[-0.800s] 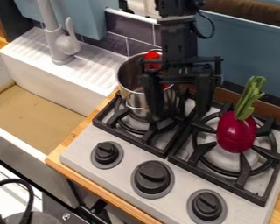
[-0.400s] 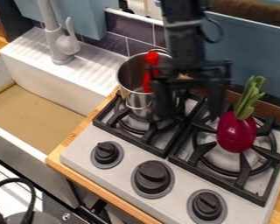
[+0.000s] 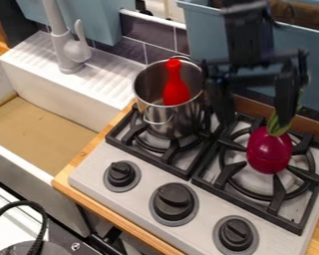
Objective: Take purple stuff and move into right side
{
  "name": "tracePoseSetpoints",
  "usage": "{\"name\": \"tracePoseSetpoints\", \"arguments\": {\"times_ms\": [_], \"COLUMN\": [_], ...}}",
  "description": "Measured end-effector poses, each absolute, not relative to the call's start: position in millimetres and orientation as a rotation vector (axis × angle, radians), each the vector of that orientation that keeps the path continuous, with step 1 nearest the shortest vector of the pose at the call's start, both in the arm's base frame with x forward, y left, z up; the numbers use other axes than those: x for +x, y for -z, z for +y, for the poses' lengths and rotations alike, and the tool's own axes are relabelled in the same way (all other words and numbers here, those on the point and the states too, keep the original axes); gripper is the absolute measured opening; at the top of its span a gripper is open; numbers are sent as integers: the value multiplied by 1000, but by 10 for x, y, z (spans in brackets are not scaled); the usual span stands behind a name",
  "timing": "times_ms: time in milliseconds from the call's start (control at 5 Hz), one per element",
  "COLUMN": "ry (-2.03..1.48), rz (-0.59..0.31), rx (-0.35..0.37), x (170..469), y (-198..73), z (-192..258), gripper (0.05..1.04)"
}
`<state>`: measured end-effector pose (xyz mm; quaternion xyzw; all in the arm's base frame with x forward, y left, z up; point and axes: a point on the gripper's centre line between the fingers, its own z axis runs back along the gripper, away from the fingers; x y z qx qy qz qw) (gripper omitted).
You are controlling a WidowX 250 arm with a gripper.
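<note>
claw (image 3: 254,119) apart, empty, likely spread wide to straddle | beet (image 3: 269,152) on burner grate (image 3: 278,191), leaves (image 3: 277,127) up, perhaps for easy grasping | pot (image 3: 183,117) beside, apart, so lift looks unhindered

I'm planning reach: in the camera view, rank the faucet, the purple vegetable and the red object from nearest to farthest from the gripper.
1. Purple vegetable, on the right burner.
2. Red object, in the pot to the left.
3. Faucet, far left.
</note>
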<state>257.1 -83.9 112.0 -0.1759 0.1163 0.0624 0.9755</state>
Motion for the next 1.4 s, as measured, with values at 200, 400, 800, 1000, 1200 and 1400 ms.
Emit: {"name": "tracePoseSetpoints", "arguments": {"times_ms": [200,400,800,1000,1200,1400], "ry": [-91,-100,-168,-196,-218,-266], "rz": [200,108,-49,-83,-105,-67], "rx": [-337,-251,-145,-122,-105,-100], "x": [2606,2670,2825,2915,2943,2927], "y": [-1185,-1127,-891,-794,-776,-770], "z": [-1000,-1196,-1326,-1304,-1270,-1159], "gripper": [1000,1001,1001,1000,1001,1000]}}
